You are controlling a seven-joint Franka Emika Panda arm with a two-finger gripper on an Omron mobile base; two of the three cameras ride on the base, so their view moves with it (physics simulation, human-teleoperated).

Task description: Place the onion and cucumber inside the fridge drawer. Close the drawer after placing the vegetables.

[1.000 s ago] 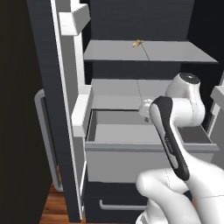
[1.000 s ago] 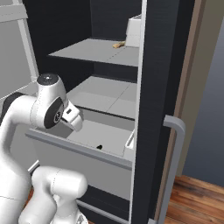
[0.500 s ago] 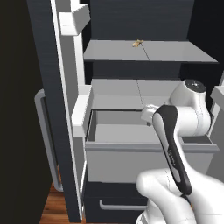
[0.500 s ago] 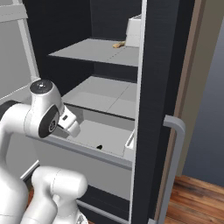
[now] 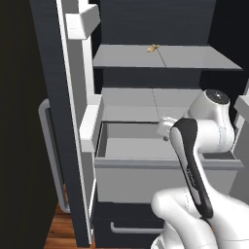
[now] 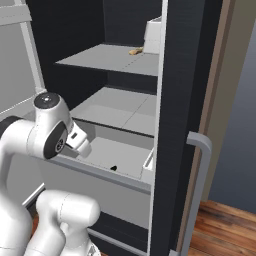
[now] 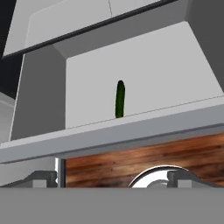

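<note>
The fridge drawer stands pulled out, a light grey open box with a plain front panel. On its pale floor lies the cucumber, slim and dark green, apart from the walls. Above it run two flat grey shelves; a small tan object rests on the upper one.

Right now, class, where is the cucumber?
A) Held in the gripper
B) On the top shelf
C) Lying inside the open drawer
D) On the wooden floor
C: the hand view shows the cucumber lying on the floor of the open drawer, behind its front wall.
</note>
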